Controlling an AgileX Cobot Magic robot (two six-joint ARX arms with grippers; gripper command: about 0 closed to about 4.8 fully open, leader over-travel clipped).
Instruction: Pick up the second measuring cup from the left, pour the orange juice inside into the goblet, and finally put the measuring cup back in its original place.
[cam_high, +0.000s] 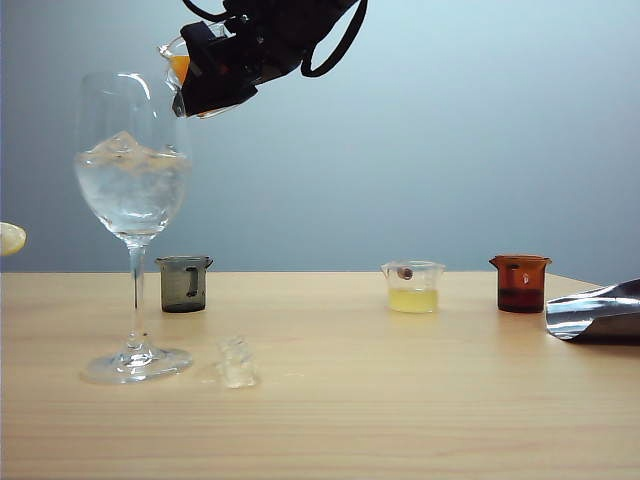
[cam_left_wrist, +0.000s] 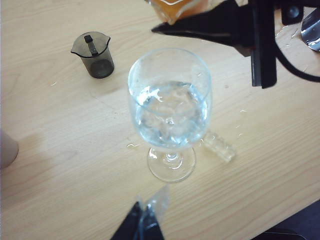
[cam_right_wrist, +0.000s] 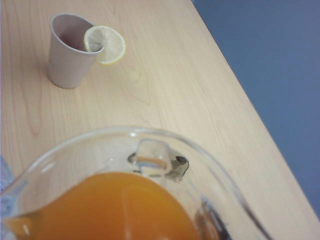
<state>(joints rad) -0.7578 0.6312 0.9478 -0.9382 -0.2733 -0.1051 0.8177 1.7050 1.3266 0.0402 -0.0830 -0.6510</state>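
1. Nearest the exterior camera is a little clear ice cube lying on the wooden table, just at 3 o'clock of the goblet's foot.
2. Goblet stands upright at the left of the exterior view, bowl roughly half full of clear liquid with ice floating in it. No orange in it yet as far as I can see.
3. Right gripper is up high at about 1 o'clock of the goblet's rim, clamped around the second measuring cup, jaws part-way open because the cup sits between them.
4. That cup is tipped toward the goblet, spout hanging just over the rim's edge. In the right wrist view the orange juice has pooled toward the spout side of the cup.
5. Left gripper only shows as dark finger tips at the edge of its wrist view, holding a bit of clear crinkly wrapper; the jaws are shut. It hovers well above the table.
6. Back row, behind the goblet: smoky grey cup, then well off at 3 o'clock a clear cup of pale yellow liquid, then an amber cup with dark red-brown liquid.
7. Shiny metal scoop sits at the far right edge.
8. Right wrist view also catches a grey paper cup with a lemon slice on its rim.
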